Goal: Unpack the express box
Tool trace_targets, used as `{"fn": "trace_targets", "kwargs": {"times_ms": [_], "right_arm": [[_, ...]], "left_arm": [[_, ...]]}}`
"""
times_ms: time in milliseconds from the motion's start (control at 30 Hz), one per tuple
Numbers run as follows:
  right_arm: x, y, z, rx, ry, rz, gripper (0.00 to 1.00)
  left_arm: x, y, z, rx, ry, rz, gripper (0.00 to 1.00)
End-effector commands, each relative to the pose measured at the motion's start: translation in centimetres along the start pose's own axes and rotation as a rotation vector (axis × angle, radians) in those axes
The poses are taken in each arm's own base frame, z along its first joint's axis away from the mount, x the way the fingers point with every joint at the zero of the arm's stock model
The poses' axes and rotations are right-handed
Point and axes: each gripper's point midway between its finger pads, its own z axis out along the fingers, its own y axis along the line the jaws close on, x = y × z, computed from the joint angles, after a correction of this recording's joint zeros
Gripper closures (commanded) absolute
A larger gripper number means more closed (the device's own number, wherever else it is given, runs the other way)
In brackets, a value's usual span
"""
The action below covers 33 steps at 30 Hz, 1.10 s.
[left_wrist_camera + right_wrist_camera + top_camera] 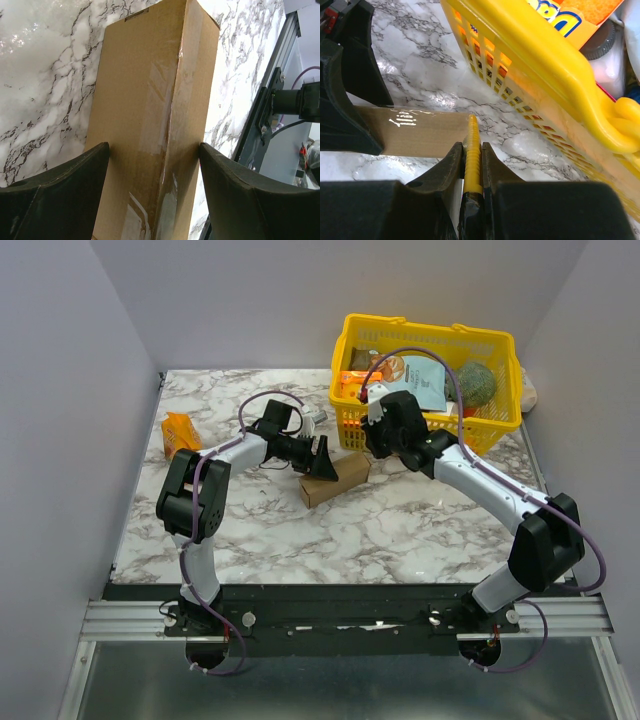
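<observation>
Our left pincer (152, 150) is clamped across the express box (150, 70), one finger on each long side. It holds the box up off the bench (400, 530) mid-scene, just near and left of the yellow basket (545, 65). Our right pincer (472, 150) is closed on a thin yellow cutter (472, 127), its tip at the box's right end; we cannot tell if it touches. We should brace the box firmly, run the tip shallowly along the tape seam, and steer clear of the basket wall.

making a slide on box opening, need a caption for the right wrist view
Right gripper clamps a thin yellow tool pointing at the taped express box, yellow basket alongside.
</observation>
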Motion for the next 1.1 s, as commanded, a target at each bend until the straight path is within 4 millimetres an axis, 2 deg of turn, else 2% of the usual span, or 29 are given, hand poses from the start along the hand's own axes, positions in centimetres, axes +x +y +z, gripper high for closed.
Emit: {"fn": "trace_targets", "kwargs": {"times_ms": [0,133,300,767,933,1067], "right_arm": [[-2.2,-0.8,-1.2,0.043,-0.070,0.003,0.99],[-1.9,-0.5,-1.2,0.031,-0.059,0.004,1.00],[-0.4,0.0,-0.5,0.008,-0.021,0.003,1.00],[-0.6,1.0,0.4,-0.042,-0.009,0.016,0.99],[-0.2,0.6,0.4,-0.021,0.002,0.010,1.00],[-1.2,-0.1,0.0,0.015,-0.028,0.007,0.99]], "left_arm": [[1.8,3.0,0.7,-0.089,0.039,-0.004,0.21],[1.8,3.0,0.7,-0.087,0.039,-0.006,0.21],[1.7,3.0,0.8,-0.087,0.039,-0.006,0.21],[1.7,3.1,0.8,-0.087,0.041,-0.010,0.20],[1.7,3.1,0.9,-0.084,0.041,-0.011,0.21],[1.7,3.2,1.0,-0.083,0.043,-0.015,0.21]]}}
